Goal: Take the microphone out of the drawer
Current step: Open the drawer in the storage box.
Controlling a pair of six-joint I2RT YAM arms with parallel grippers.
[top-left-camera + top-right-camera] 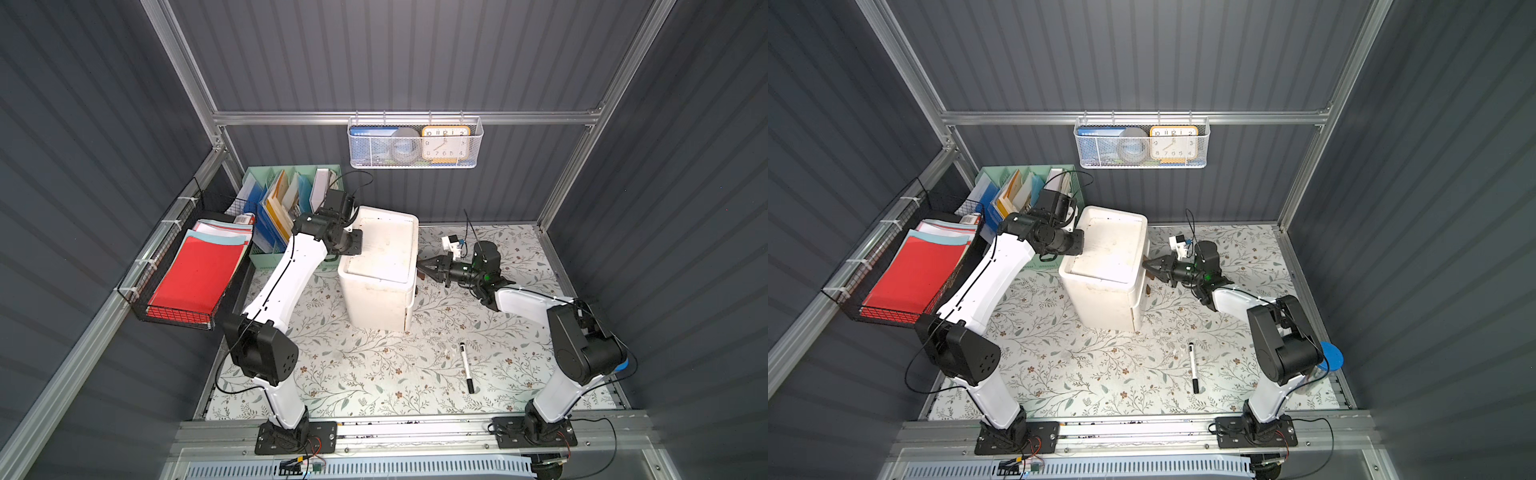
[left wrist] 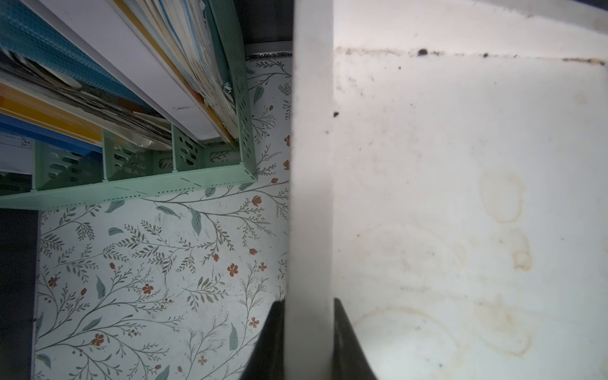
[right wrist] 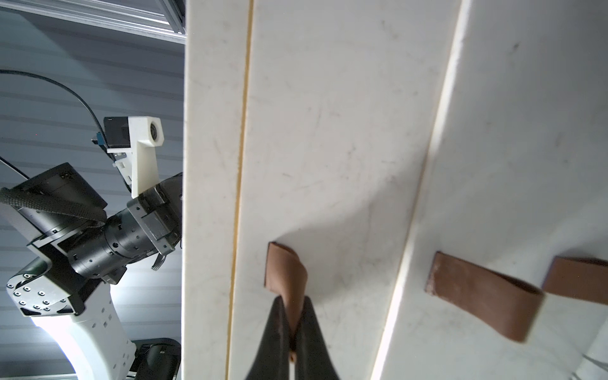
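One floral tabletop, grey walls, drawer unit

drawer unit: inside hidden | left pincer: cut by picture edge | outermost brown strap: cut by edge

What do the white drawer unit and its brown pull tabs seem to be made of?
The white drawer unit looks like moulded plastic, matt: rounded corners, yellowish stains on top. The brown pull tab looks like leather or an imitation: a thin, soft strip folded into a loop, pinched flat where the right tool grips it.
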